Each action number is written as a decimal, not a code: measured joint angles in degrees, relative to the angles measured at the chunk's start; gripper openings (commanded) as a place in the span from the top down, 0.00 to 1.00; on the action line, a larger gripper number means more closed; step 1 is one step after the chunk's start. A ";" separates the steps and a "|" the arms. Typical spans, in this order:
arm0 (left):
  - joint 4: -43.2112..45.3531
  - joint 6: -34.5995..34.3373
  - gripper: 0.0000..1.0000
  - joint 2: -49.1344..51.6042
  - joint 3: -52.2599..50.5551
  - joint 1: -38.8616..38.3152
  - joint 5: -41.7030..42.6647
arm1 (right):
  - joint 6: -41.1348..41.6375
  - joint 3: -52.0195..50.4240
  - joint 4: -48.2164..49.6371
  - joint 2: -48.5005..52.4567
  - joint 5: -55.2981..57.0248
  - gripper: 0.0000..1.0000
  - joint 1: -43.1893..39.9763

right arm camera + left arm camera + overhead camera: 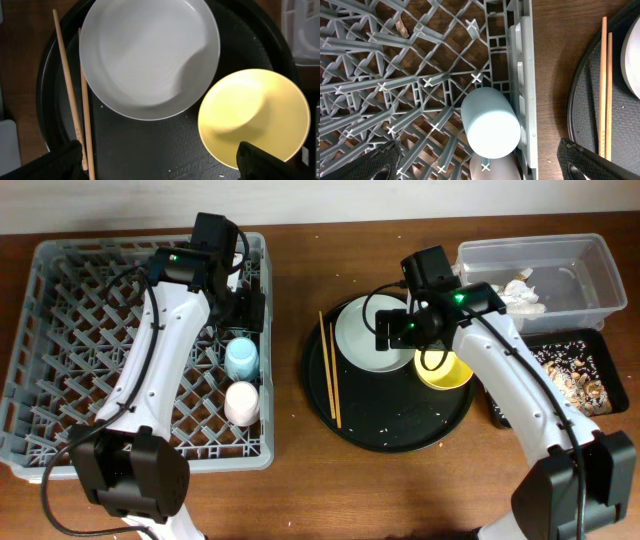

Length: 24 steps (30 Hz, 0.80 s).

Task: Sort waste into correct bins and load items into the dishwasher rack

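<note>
The grey dishwasher rack (100, 330) fills the left side. A blue cup (241, 358) and a pink cup (241, 401) stand upside down at its right wall. My left gripper (243, 318) hangs open above them; the left wrist view shows the blue cup (490, 122), the pink cup (492, 169) and my open fingers (480, 165). The grey-green plate (365, 335), yellow bowl (445, 370) and chopsticks (330, 370) lie on the round black tray (390, 425). My right gripper (405, 330) is open and empty above the plate (150, 55) and bowl (255, 117).
The clear tub (570, 255) at the back right holds white napkins (520, 292). The shallow black tray (600, 340) beside it holds brown scraps with rice (575, 375). The chopsticks (75, 100) lie along the round tray's left edge.
</note>
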 measured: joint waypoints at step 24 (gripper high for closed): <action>0.00 0.00 0.01 0.00 0.00 0.00 0.00 | 0.15 0.00 -2.62 0.35 -5.57 0.01 0.00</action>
